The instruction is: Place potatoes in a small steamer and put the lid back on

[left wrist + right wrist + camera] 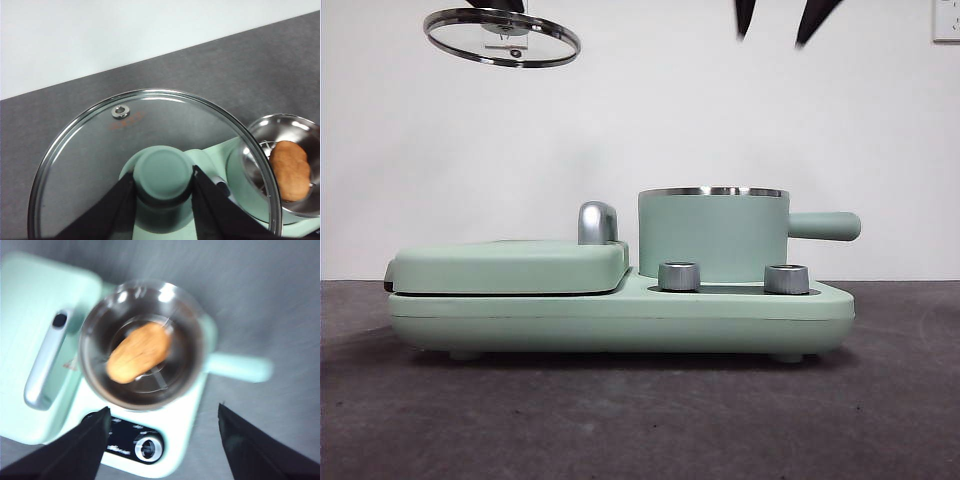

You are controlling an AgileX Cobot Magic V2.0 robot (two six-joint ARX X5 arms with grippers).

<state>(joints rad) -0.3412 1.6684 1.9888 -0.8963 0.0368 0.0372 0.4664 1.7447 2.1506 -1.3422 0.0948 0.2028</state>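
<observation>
Left gripper (162, 187): jaws closed on the knob (164, 172) of the lid (150, 125), one jaw on each side. Lid hangs high and well off to the side of the small steamer (713, 236), above the flat grill cover (510, 265), slightly tilted.

Right gripper (162, 440): jaws wide apart, holding nothing, above the steamer; view is motion-blurred.

Potato (139, 352) lies inside the steamer on the rack, so only the lid is left, by my read.

Risks:
- Grip is on a small round knob only. The lid could pivot or slip if swung fast.
- A tilted lid may land with one rim edge on the steel rim (713, 191) and sit cocked.
- Right arm is over the pot; if it doesn't clear, the lid's path crosses it.
- Side handle (823, 226) and grill handle (597, 222) flank the pot; a low approach could clip either one.
</observation>
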